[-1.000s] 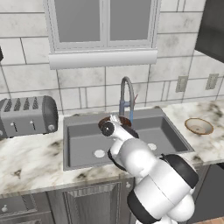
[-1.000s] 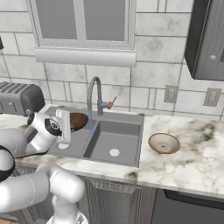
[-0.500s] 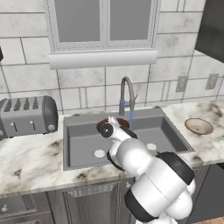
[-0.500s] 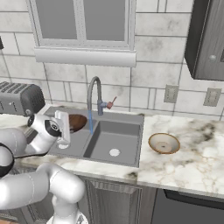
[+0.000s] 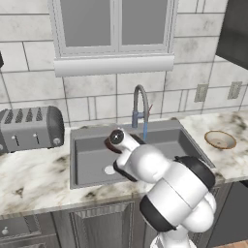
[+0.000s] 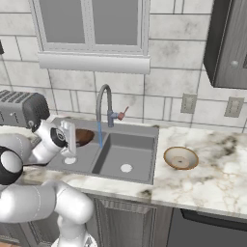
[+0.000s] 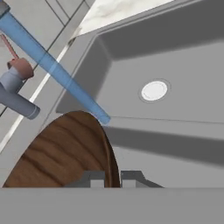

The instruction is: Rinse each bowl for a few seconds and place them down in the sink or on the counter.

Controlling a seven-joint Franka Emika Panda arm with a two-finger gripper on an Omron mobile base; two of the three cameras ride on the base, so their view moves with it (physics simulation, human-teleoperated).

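Gripper (image 7: 112, 178) closed on rim of dark wood-grain bowl (image 7: 65, 151), finger tips pinching the edge at bottom of hand view. Held above left basin of grey sink (image 6: 140, 129), close to the divider between the two basins, seemingly tilted, with grain of its inner face turned toward the hand camera. Blue water stream (image 7: 52, 70) falling from gooseneck tap (image 6: 102, 103), landing on the divider beside the bowl, clear of its rim, so barely wetting the wood, if at all. White round drain (image 7: 154, 90) visible in the far basin beyond. Second bowl, pale tan bowl (image 6: 180, 157), resting on marble tabletop (image 6: 212, 169) to the right of the sink, well apart from the tap and not yet rinsed. Toaster (image 5: 30, 128) sitting on the tabletop left of the sink.

Judged as moving the first bowl away from the stream and lowering it into the left basin. To do it well: keep grip firm on the edge since a wet rim may slip, and lower gently into the basin before releasing.
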